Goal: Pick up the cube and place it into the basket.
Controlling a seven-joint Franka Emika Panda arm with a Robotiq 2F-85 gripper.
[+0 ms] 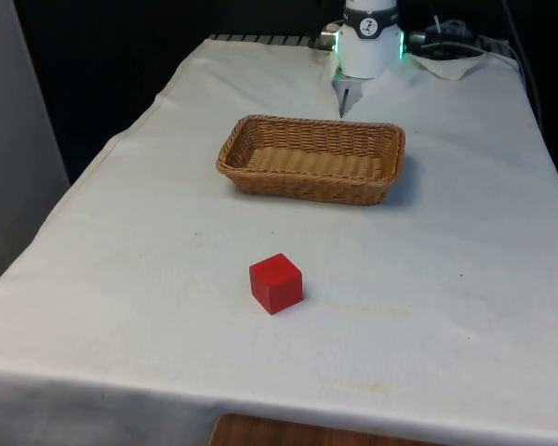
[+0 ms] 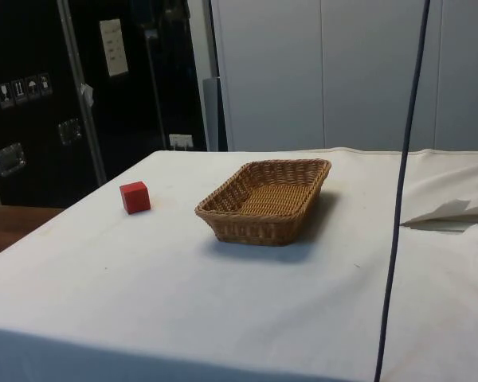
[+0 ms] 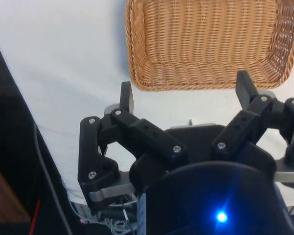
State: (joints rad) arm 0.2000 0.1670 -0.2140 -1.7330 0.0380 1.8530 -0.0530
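Cube [image 1: 276,283]: red, sitting flat on the white cloth [image 1: 465,279], untouched; also seen in the side view at [image 2: 135,196], well apart from the basket and on the basket's far side from the pincer; nothing touching it.

Basket [image 1: 309,182]: woven wicker, oblong, shallow, upright on the cloth, nothing inside it; sits between pincer and cube; side view has it at [image 2: 255,225] with its inner floor bare; wrist view shows its near rim [image 3: 137,68] just ahead of the fingertips.

Pincer [image 3: 186,93]: black two-finger type, spread wide, holding nothing; one finger [image 3: 126,97] and the other well apart from it, bare cloth visible in the gap; it hangs above the cloth short of the basket, no contact with basket or cube; it is high above the cloth.

Arm [image 1: 368,42]: white, at the far end of the table behind the basket.

Cube is therefore the farthest item from the pincer, basket the nearest.
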